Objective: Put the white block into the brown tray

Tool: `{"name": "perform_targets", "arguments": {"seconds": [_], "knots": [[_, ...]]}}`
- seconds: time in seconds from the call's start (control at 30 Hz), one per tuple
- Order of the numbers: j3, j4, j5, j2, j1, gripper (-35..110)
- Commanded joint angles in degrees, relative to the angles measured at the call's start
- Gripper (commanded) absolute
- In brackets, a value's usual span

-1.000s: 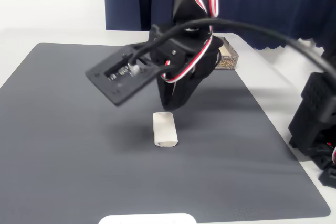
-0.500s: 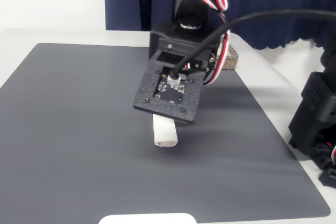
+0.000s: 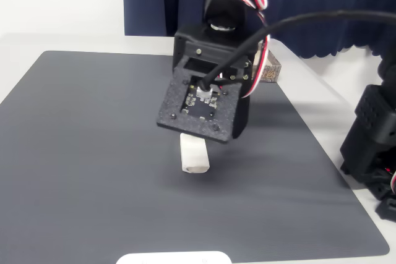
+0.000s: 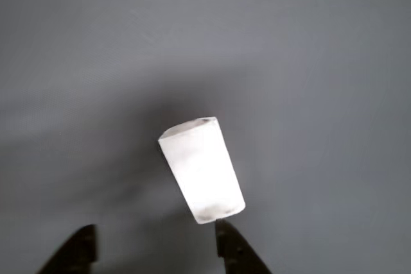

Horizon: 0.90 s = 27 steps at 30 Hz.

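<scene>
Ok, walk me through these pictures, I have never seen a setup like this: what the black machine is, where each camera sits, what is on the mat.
The black machine is a small robot arm ending in a two-finger gripper. The fixed view comes from a camera standing in front of the table; the wrist view comes from a camera on the arm itself, looking down past the fingertips. On the dark grey mat lies the white block, shown close up in the wrist view. The gripper hangs just above it with its fingers apart, holding nothing. The brown tray peeks out behind the arm at the mat's far edge. A white plate's rim shows at the near edge.
</scene>
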Motion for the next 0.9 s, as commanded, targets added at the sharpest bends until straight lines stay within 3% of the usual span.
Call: {"name": "perform_targets", "arguments": {"seconds": [0.0,0.87], "knots": [[-2.2,-1.5,-12.6,-0.4,-0.2,47],[2.7,-14.5,-18.5,-4.7,0.4,54]]}}
